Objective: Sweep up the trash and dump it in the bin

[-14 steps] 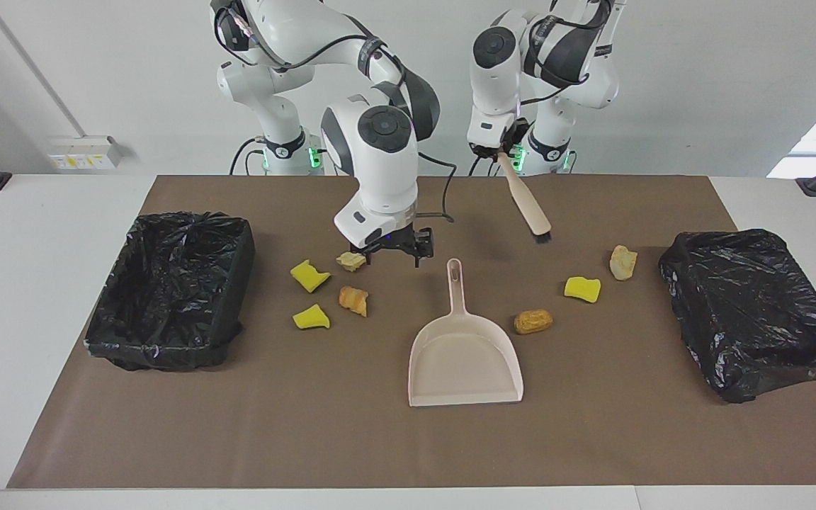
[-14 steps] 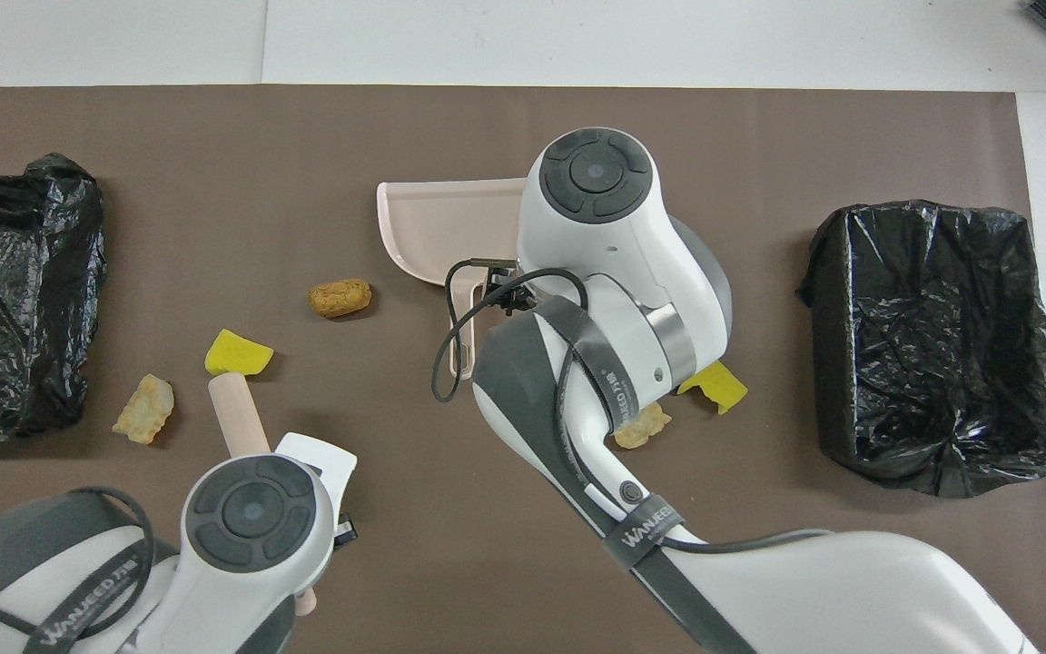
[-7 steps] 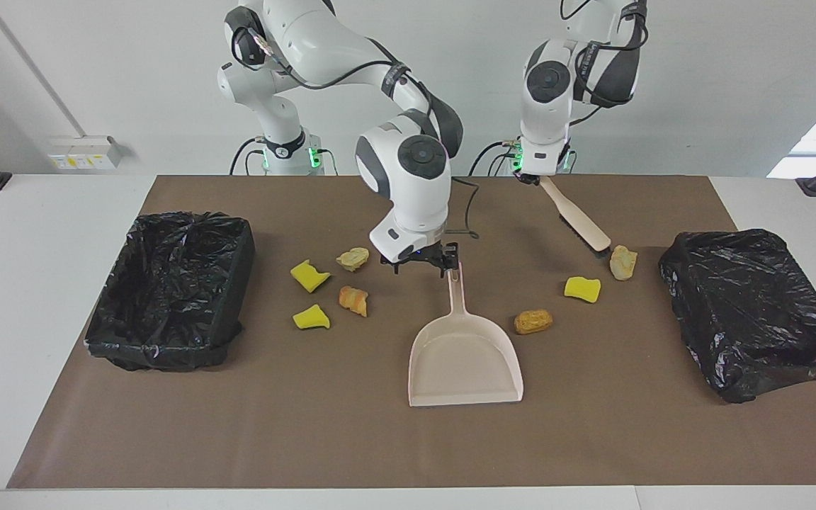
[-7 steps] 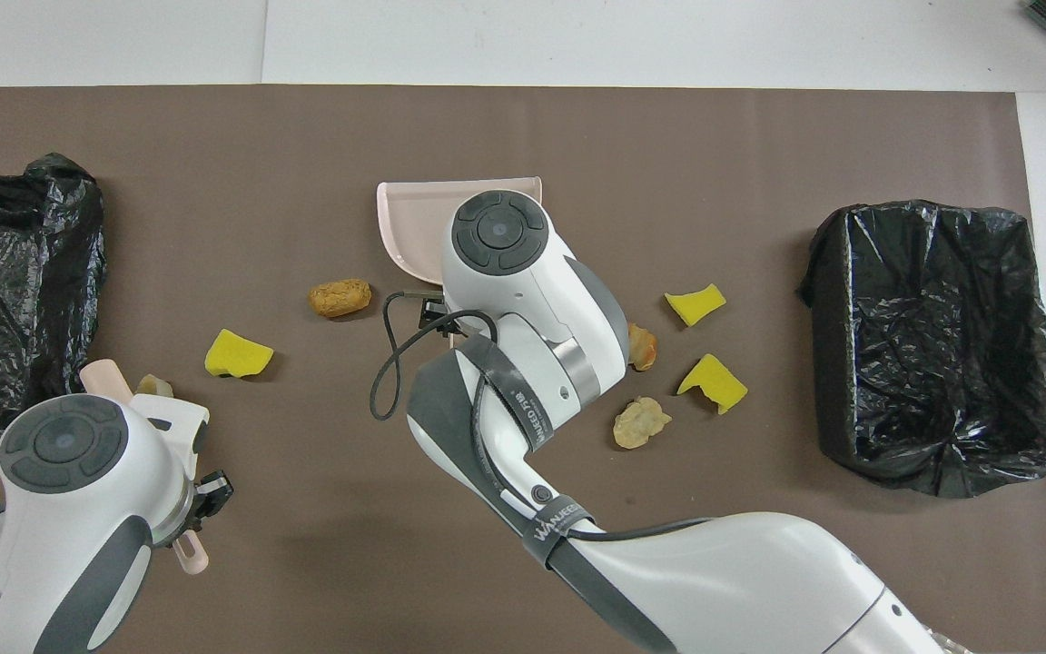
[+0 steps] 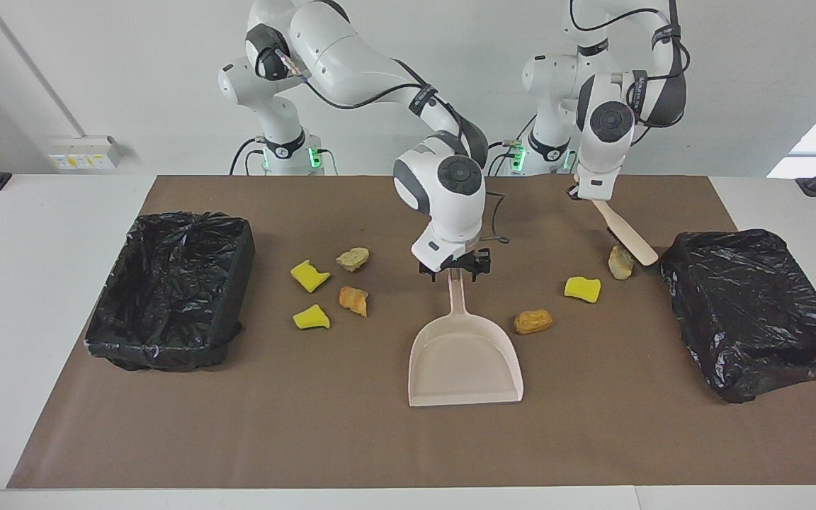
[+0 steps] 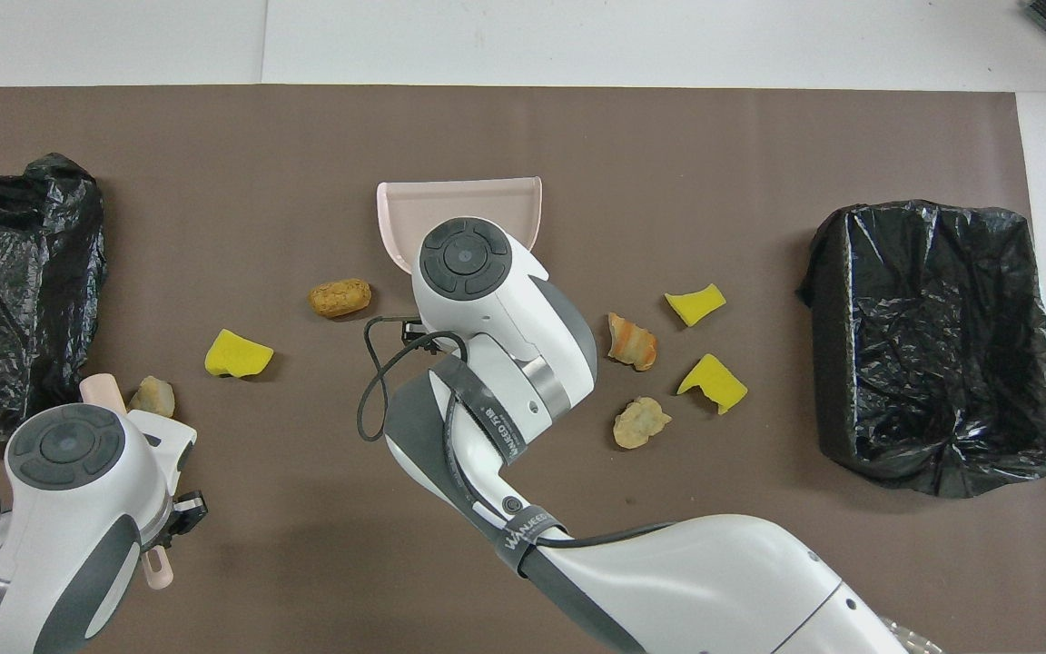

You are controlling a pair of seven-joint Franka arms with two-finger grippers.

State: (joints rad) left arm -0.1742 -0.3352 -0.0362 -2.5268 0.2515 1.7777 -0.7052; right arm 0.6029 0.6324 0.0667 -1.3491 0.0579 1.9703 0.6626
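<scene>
The trash lies on the brown mat in two groups. Two yellow sponge chunks (image 5: pixel 309 275) (image 5: pixel 311 317), a tan lump (image 5: pixel 353 258) and an orange lump (image 5: pixel 353 299) lie toward the right arm's end. A yellow chunk (image 5: pixel 582 288), a brown lump (image 5: pixel 533 321) and a tan lump (image 5: pixel 620 262) lie toward the left arm's end. The beige dustpan (image 5: pixel 465 354) lies flat between the groups. My right gripper (image 5: pixel 454 269) is open, low over the end of the dustpan's handle. My left gripper (image 5: pixel 587 193) is shut on the beige brush (image 5: pixel 627 235), whose head is down beside the tan lump.
A black-lined bin (image 5: pixel 167 290) stands open at the right arm's end of the mat. A bin wrapped in black bag (image 5: pixel 748 312) stands at the left arm's end, close to the brush head. The overhead view shows the same bins (image 6: pixel 932 345) (image 6: pixel 14 291).
My right gripper moved from beside the tan lump toward the left arm's end, to the dustpan's handle. My left arm swung the brush toward the bagged bin, down beside the tan lump.
</scene>
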